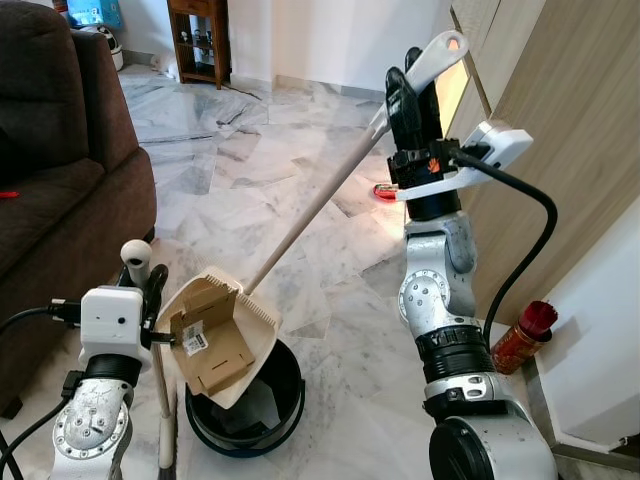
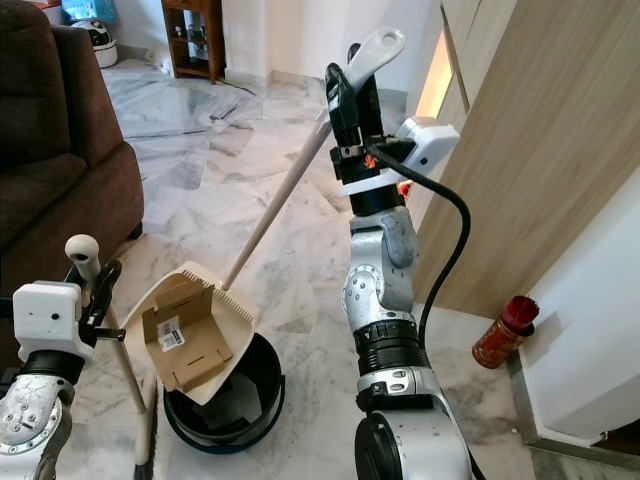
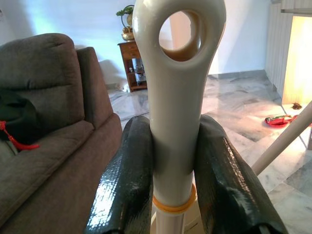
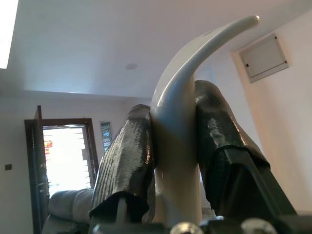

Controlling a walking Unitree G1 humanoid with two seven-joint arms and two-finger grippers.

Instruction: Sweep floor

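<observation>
Dustpan [image 1: 225,335], cream plastic on a long pale handle [image 1: 318,205], hangs tilted over a black bin [image 1: 262,415] with a folded piece of brown cardboard [image 1: 208,340] lying in its scoop. The right gripper [image 1: 412,95] is closed on the curved top end of that handle; in the right wrist view the two black fingers [image 4: 127,161] press against either side of the white grip, raised high at the end of the lifted right arm. From there the handle slopes down and toward the robot's left to the pan, whose toothed rim sits above the bin's mouth.

The left gripper [image 1: 150,290] is clamped on a second cream handle, the broom handle [image 3: 178,97]; in the left wrist view both black pads [image 3: 127,180] squeeze the shaft just below its hanging loop and above an orange ring. This stick stands nearly upright beside the bin on the robot's left, its rounded top showing above the wrist camera housing.

Around them is a white marble floor [image 1: 250,180]. A brown sofa [image 1: 60,180] stands at the left, a dark wooden shelf [image 1: 198,40] at the far wall, and wooden panelling [image 2: 530,150] on the right. A red canister [image 1: 522,335] sits on the floor by the white wall, and a small red object [image 1: 385,192] lies farther back near the panelling.
</observation>
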